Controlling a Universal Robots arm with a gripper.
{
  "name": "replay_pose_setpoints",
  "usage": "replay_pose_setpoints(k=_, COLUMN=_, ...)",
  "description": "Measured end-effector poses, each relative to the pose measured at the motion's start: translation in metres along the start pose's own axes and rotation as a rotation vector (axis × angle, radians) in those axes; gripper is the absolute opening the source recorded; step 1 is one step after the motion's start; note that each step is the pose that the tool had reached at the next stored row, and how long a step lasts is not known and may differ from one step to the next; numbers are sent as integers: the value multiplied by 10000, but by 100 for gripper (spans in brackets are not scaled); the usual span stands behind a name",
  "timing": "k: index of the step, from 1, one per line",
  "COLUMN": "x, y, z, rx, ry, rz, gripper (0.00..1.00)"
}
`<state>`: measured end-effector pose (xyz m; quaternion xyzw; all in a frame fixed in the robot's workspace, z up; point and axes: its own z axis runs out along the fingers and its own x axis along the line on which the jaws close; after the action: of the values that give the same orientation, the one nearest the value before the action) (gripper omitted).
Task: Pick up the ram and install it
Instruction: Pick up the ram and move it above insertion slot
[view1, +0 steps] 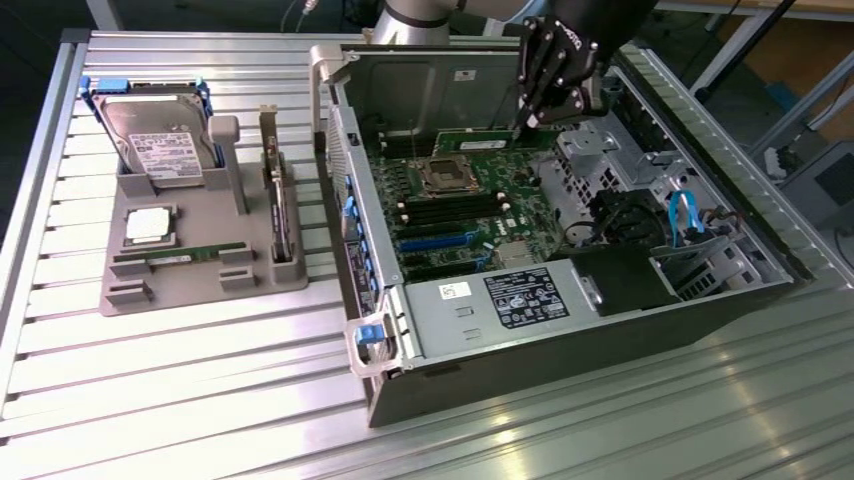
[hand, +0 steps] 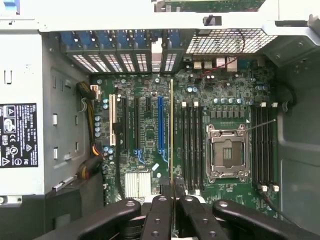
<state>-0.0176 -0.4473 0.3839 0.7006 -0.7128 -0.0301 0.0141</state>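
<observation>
Slatted metal table (view1: 200, 380) carrying an open computer case (view1: 414, 80); over its motherboard (view1: 461, 215), the robot's fingers (hand: 159, 220) pinch the ram (hand: 171, 140), a thin green stick, by one end.

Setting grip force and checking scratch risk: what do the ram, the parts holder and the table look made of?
Held ram: thin green circuit board, matte, dark chips on it; likely fibreglass laminate. Parts holder: matte grey, blocky moulded shapes, probably plastic. Table: silvery ribbed slats with bright glare, looks like aluminium.
</observation>
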Motion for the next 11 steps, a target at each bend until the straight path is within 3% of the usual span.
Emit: replay_pose_setpoints(k=11, x=-213, y=3, z=12, rx=-4, ry=-179, rz=-11, gripper=12)
